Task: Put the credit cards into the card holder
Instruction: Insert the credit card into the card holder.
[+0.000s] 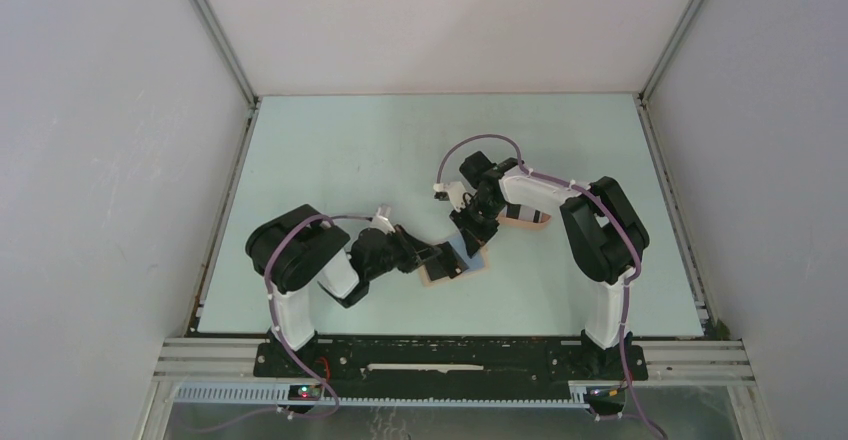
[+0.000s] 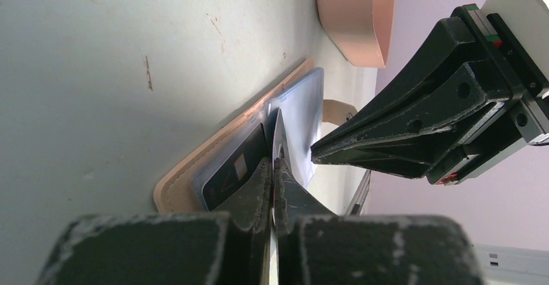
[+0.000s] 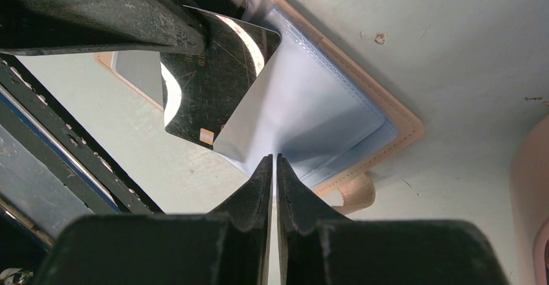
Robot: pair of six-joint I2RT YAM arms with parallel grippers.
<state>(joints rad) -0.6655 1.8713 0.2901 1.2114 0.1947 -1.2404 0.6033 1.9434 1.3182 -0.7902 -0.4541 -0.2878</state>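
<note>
1. A booth of plain pale grey walls (image 1: 100, 160) with aluminium frame rails (image 1: 215, 35) surrounds a pale mint-green table (image 1: 350, 160). Both arm bases are bolted to a black bar at its near edge.
2. The table's surface is matte, with short brown scratches (image 2: 147, 71) and small dark specks just outside the card holder's far edge.
3. The tan, leather-like, stitched-edge folding card holder (image 3: 401, 129) lies open and flat on the table, near the middle and towards the near edge. It lies between the two arms.
4. A peach-pink oval tray (image 2: 362, 19) stands near the holder, on its far right side and apart from it.
5. A tan snap tab (image 3: 355, 194) sticks out from the holder's edge on the right arm's side.
6. The left end effector (image 2: 275, 165) is closed on a thin dark glossy credit card (image 3: 213, 84). The card is held tilted over the holder's open leaves.
7. The right end effector (image 3: 275, 162) is closed on a clear bluish plastic sleeve (image 3: 311, 110) of the holder, with one edge of the sleeve lifted off the leaf below.
8. A second dark card (image 2: 230, 171) lies flat in the holder, beside the left fingers.
9. The held card shows fine gold lines and a small pale square near one corner. No print on it can be read.
</note>
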